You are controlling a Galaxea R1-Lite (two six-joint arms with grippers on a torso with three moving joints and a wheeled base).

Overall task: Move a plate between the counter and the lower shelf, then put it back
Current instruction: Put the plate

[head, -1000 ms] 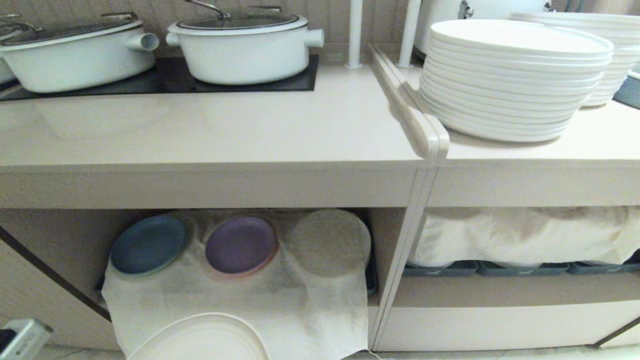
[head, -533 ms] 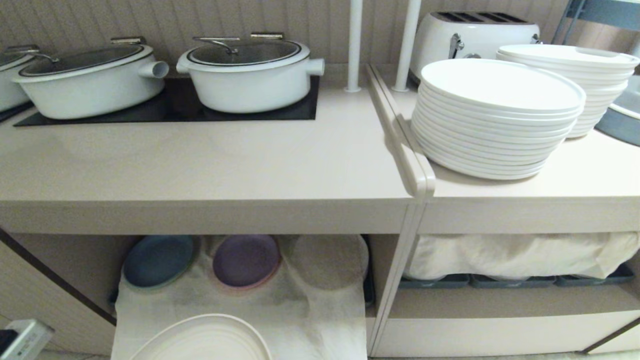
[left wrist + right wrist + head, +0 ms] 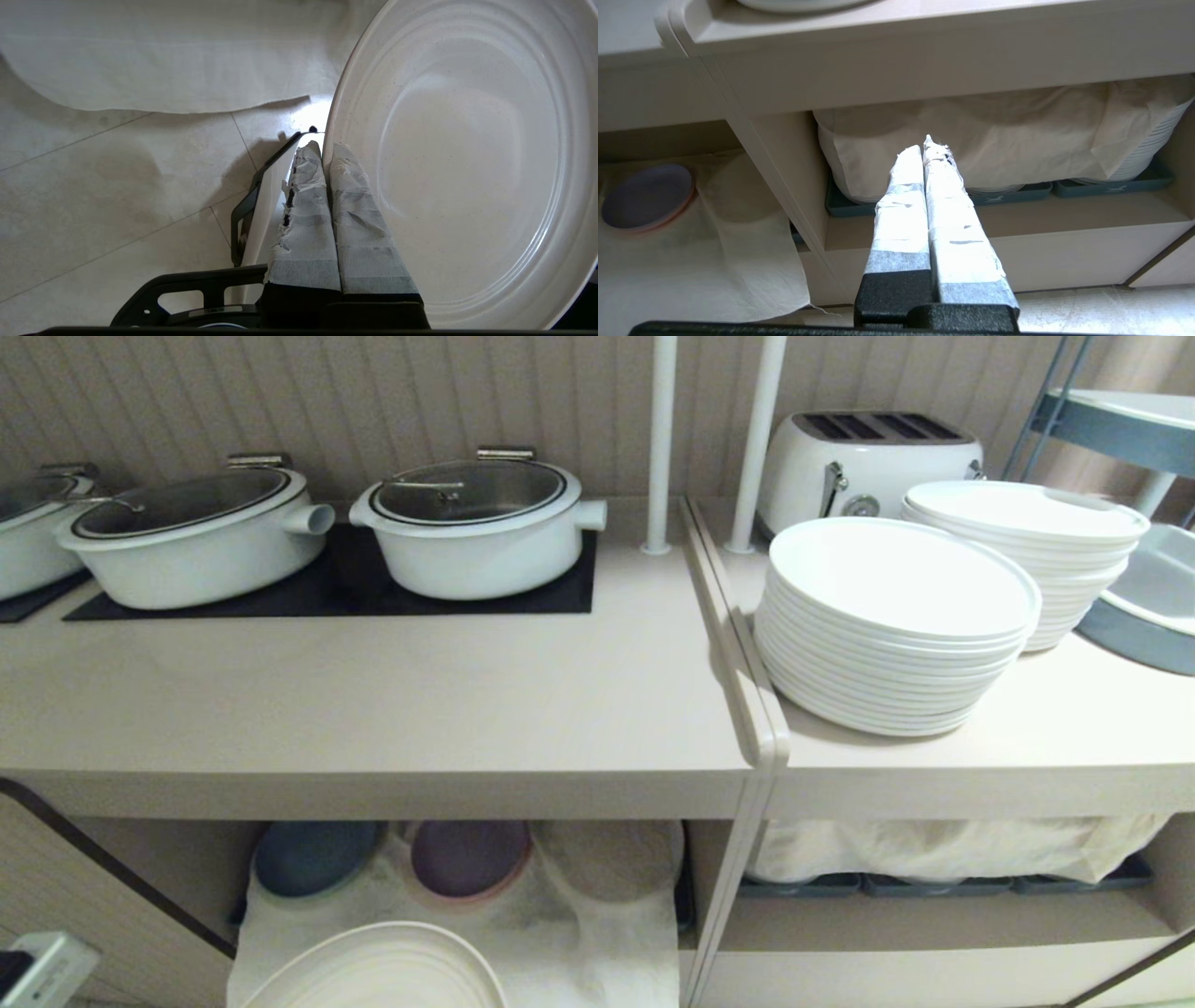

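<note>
Nearest, the left gripper (image 3: 327, 154) has its jaws clamped on the plate (image 3: 378, 971) by its rim, low before the lower shelf (image 3: 467, 915). It looks stiff, light, breakable; the thin rim could slip. Farther, the bench (image 3: 373, 709). The right gripper (image 3: 924, 149) is parked, jaws together.

The front half of the counter (image 3: 373, 709) lies bare before me, a broad open strip I could reach across. Behind it two white pots (image 3: 471, 527) sit on the black hob panel (image 3: 327, 597) and block the back. To my right a raised divider (image 3: 742, 663) and two white posts (image 3: 661, 443) wall off the next section, crowded by stacked white plates (image 3: 892, 625) and a toaster (image 3: 873, 462). Below, the lower shelf (image 3: 149, 859) is tight: a blue plate (image 3: 313, 854), a purple plate (image 3: 467, 854) and a covered round shape, perhaps another plate, fill its back on and under the white cloth (image 3: 579, 943).
</note>
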